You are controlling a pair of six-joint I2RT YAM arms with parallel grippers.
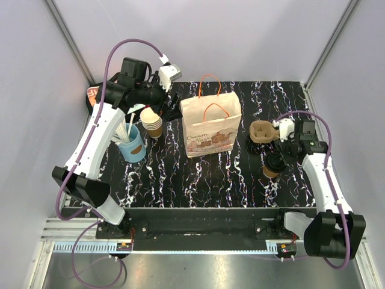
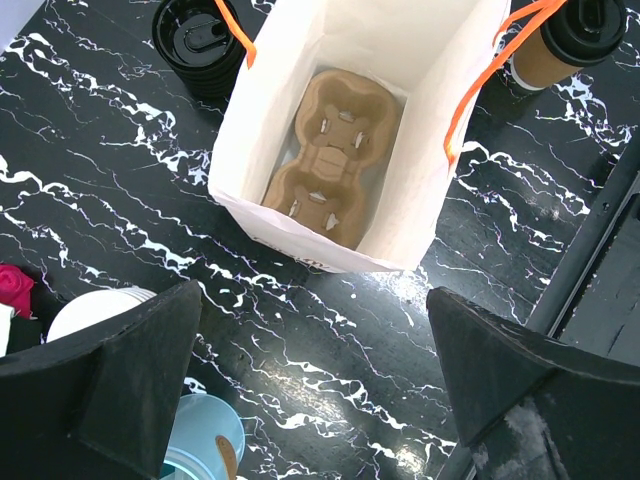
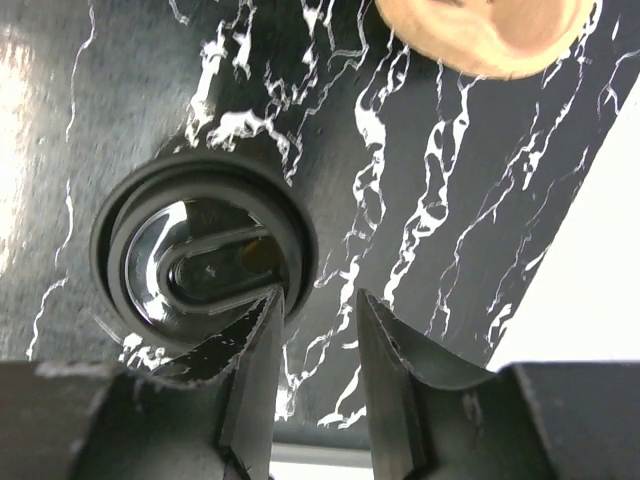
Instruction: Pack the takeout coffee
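Observation:
The takeout coffee [image 1: 274,164], a brown paper cup with a black lid, stands on the table to the right of the paper bag and also shows in the left wrist view [image 2: 566,40]. My right gripper [image 1: 281,137] hovers just behind it, next to a loose cup tray [image 1: 263,131]. In its wrist view the gripper [image 3: 318,305] stands open with a narrow gap and only table between the fingers. Its left fingertip [image 3: 262,318] overlaps the rim of a round black lid [image 3: 200,255]; whether this is the coffee's lid I cannot tell. My left gripper [image 2: 312,300] hangs wide open, high over the bag's left side.
The open paper bag [image 1: 210,126] with orange handles holds a brown cup tray [image 2: 335,155] at its bottom. Black lids [image 2: 198,40] sit beyond the bag. A blue cup with sticks [image 1: 132,146] and a stack of lidless cups [image 1: 153,122] stand at the left.

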